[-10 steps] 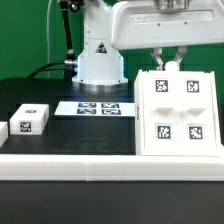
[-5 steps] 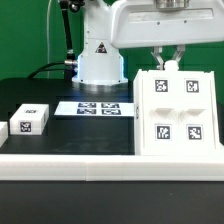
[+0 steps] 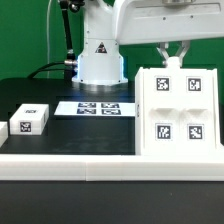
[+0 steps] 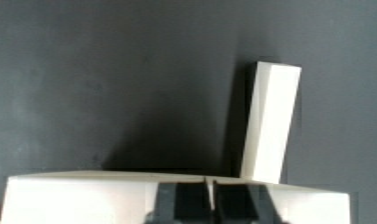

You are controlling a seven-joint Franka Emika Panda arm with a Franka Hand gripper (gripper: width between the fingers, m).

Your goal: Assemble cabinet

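Black table (image 3: 90, 130): cabinet (image 3: 177, 112) just below hand (image 3: 172, 62)

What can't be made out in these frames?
1. Cabinet's back and inside: exterior view, hidden by its own front.
2. Leftmost small cube: exterior view, cut off by the left edge.
3. White slab: wrist view, too close and blurred to tell which part it is.
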